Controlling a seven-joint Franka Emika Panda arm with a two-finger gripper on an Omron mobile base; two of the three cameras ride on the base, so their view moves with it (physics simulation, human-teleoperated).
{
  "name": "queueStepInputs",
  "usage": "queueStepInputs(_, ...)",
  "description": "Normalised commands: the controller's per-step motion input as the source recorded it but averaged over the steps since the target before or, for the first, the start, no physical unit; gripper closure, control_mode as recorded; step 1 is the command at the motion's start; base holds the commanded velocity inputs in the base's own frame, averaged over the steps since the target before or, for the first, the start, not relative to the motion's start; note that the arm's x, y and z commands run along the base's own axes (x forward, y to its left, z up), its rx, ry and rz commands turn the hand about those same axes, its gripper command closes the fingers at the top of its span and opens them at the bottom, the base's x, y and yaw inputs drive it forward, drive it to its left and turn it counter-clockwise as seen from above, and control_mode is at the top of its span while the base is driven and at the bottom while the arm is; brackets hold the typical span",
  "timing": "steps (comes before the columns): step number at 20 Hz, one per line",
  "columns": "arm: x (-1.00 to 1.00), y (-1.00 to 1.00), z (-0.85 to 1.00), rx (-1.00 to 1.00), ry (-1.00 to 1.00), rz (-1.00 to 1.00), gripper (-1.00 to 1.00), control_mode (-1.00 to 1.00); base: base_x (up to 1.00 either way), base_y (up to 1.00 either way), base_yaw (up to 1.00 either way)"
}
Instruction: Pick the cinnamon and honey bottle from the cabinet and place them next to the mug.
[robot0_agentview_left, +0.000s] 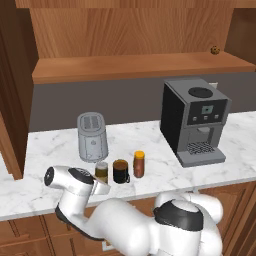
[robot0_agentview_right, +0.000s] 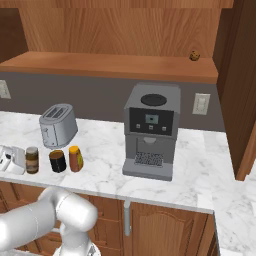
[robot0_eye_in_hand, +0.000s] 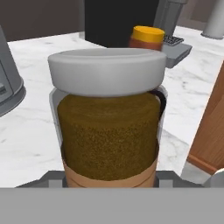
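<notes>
The cinnamon (robot0_agentview_left: 101, 170) (robot0_agentview_right: 32, 159), a brown jar with a pale lid, stands on the marble counter just left of the dark mug (robot0_agentview_left: 120, 171) (robot0_agentview_right: 57, 161). My gripper (robot0_agentview_left: 99, 184) reaches it from the left and is shut on it. In the hand view the cinnamon (robot0_eye_in_hand: 109, 131) sits close between the two dark fingers (robot0_eye_in_hand: 52, 177). To the right of the mug stands the honey bottle (robot0_agentview_left: 139, 164) (robot0_agentview_right: 76, 158) (robot0_eye_in_hand: 147, 38), with its orange cap. Above hangs the wooden cabinet (robot0_agentview_left: 130, 30) (robot0_agentview_right: 120, 25).
A grey toaster (robot0_agentview_left: 92, 136) (robot0_agentview_right: 58, 124) stands right behind the three items. A coffee machine (robot0_agentview_left: 195, 120) (robot0_agentview_right: 150, 130) is to the right. A small round brown thing (robot0_agentview_left: 215, 50) (robot0_agentview_right: 194, 55) lies on the cabinet's shelf board. The counter's front edge is close.
</notes>
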Motion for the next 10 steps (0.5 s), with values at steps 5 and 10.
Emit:
queueStepInputs(5,0.20,0.00,0.00,0.00,0.00,-0.01,1.00,-1.00,0.00,0.00,0.00)
queueStepInputs(10,0.29,0.00,-0.03,0.00,0.00,0.00,1.00,-1.00,0.00,0.00,0.00)
